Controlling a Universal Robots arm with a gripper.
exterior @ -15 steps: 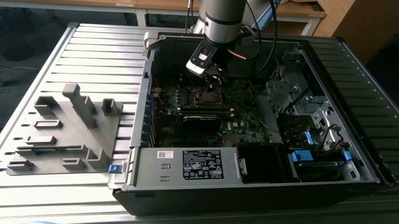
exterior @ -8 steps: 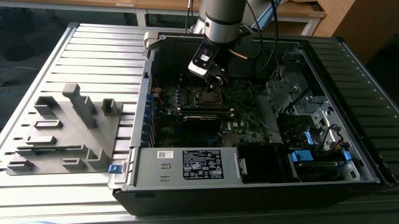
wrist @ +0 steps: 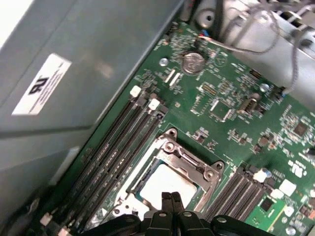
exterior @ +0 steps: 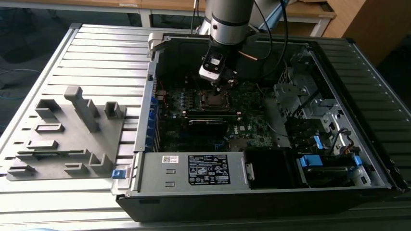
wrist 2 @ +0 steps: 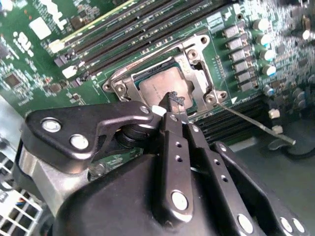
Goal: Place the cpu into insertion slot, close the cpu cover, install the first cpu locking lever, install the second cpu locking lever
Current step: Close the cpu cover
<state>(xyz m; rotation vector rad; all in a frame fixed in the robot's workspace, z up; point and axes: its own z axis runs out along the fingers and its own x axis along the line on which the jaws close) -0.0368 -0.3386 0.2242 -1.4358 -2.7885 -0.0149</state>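
Dull silver-grey cpu [wrist 2: 160, 87] within silvery cpu cover [wrist 2: 196, 78]

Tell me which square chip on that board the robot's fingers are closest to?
The cpu, the only one with a dull silver top, framed by the cpu cover right at the fingers; the other square chips are black.

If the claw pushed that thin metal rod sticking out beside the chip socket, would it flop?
Probably stiff but springy: the rod is thin, straight metal, held at its socket end. Likely light, being so slender. Its narrow, shiny shaft might slip sideways under a push.
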